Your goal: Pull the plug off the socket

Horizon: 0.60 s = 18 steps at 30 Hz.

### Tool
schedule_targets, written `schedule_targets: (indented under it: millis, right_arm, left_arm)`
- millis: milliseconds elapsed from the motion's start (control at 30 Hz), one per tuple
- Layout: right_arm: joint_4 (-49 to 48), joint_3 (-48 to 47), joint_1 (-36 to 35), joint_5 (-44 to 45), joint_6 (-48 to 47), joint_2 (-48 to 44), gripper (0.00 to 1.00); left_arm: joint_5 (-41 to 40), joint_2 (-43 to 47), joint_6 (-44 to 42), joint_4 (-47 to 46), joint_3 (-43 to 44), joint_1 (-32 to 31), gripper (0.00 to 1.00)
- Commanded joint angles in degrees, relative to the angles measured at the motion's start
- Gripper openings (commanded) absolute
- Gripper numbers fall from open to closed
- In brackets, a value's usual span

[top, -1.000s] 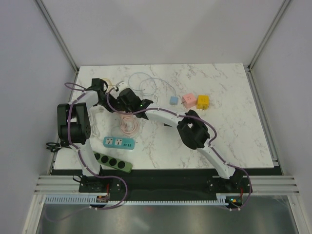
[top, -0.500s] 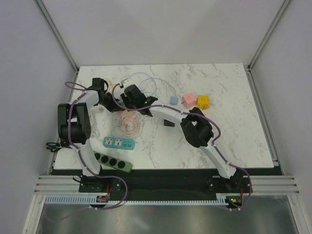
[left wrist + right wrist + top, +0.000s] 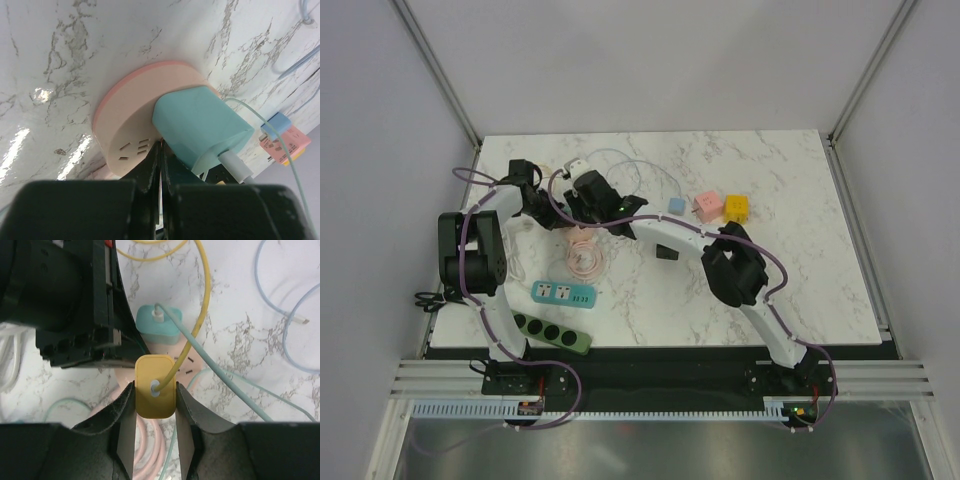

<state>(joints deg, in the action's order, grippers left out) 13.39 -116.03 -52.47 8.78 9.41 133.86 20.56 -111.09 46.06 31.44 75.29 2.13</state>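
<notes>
Over the pink socket [image 3: 130, 115]: one hand pins, the other grabs

So the marble bench [image 3: 800, 280] carries the round pink socket, and both hands crowd right onto it. On the socket the left hand [image 3: 160, 155] is clenched with nothing in it, tips pressed against the face just beside the teal charger [image 3: 200, 125] that's plugged in. My guess is it's there to pin the socket down so it doesn't lift with the pull. From the socket's other side the right hand [image 3: 155, 387] is clamped on the little yellow plug [image 3: 155, 400], one finger on each flat side, with the yellow cable [image 3: 202, 305] looping away past the charger. That plug sits dead centre between those fingers, directly over the socket face. Can't tell if its prongs are seated or already clear.
</notes>
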Motion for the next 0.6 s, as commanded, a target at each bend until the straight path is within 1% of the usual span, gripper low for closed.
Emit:
schedule_targets:
  millis: [0, 200, 333, 433, 467, 567]
  right_arm:
    - [-2.0, 3.2, -0.4, -1.3, 1.0, -5.9, 0.00]
    - [-2.7, 12.3, 0.3, -0.9, 0.0, -13.8, 0.00]
    - [-3.5, 17.8, 2.4, -2.5, 2.0, -19.2, 0.00]
    - [-4.4, 20.8, 4.9, -7.4, 4.3, -22.2, 0.00]
    - [-4.9, 21.5, 6.4, -12.5, 5.7, -22.7, 0.00]
    - [-5.2, 23.7, 9.5, -19.3, 8.6, -24.3, 0.00]
  left_arm:
    - [-5.0, -1.9, -1.7, -0.1, 0.6, -0.1, 0.02]
    - [-4.2, -0.5, -1.8, -0.3, 0.4, -0.1, 0.02]
    - [-4.0, 0.3, -1.7, -0.6, 0.0, -0.1, 0.02]
    - [-3.9, 0.4, -1.7, -0.7, -0.1, -0.1, 0.02]
    - [-3.8, 0.4, -1.7, -0.7, -0.1, -0.2, 0.02]
    - [-3.7, 0.5, -1.7, -0.7, -0.1, 0.0, 0.02]
